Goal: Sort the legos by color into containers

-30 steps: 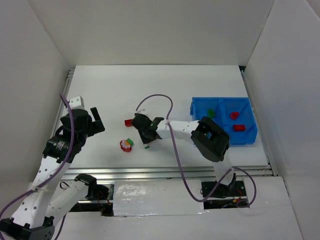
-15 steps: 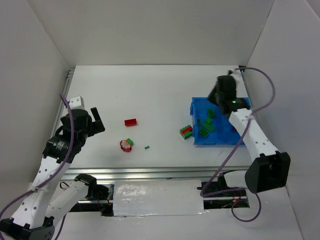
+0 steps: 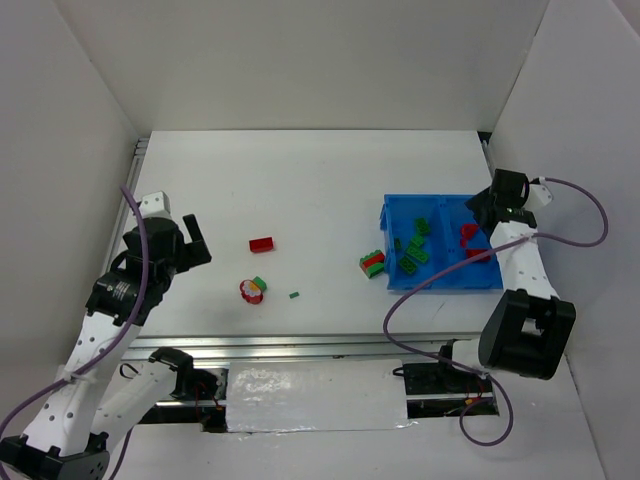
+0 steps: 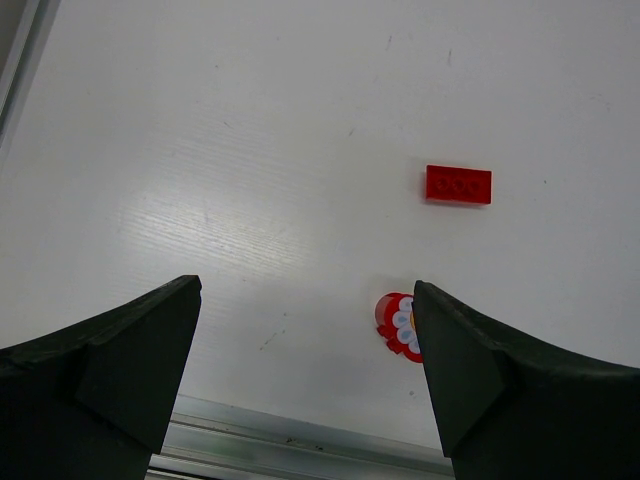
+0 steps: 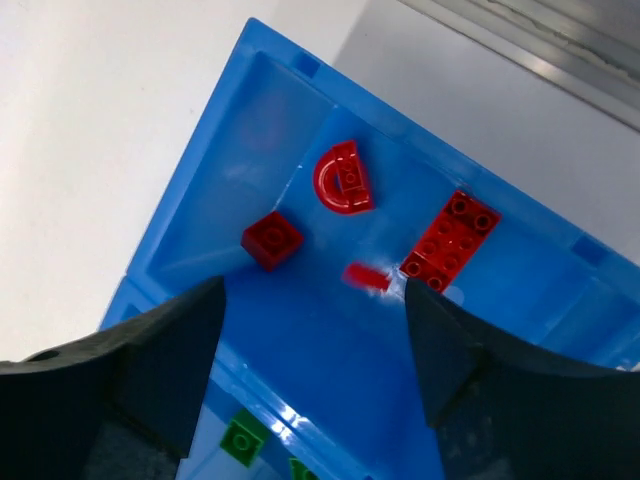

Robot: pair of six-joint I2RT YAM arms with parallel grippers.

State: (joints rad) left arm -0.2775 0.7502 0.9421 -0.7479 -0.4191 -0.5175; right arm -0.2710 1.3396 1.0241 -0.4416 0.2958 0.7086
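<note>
Swung from table left of bright blue rectangular plastic bin (image 3: pixel 445 283) to its right compartment; right claw (image 5: pixel 312 300) apart, blurred small red plastic brick (image 5: pixel 367 276) likely just dropped; left claw (image 4: pixel 305 300) apart, empty.

This looks like a robot lab, with a small test box built for the robots. A flat white table (image 3: pixel 330 180) sits inside plain white boards: one at 12 o'clock (image 3: pixel 300 60), one at 9 o'clock (image 3: pixel 60 150) and one at 3 o'clock (image 3: pixel 570 120). A shiny metal rail (image 3: pixel 300 345) runs along the table's edge at 6 o'clock. Two robot arms stand there, the left arm (image 3: pixel 110 300) at 8 o'clock and the right arm (image 3: pixel 520 260) at 4 o'clock. Purple cables (image 3: pixel 386 322) loop from them. A strip of silver tape (image 3: pixel 315 400) lies at 6 o'clock.
</note>
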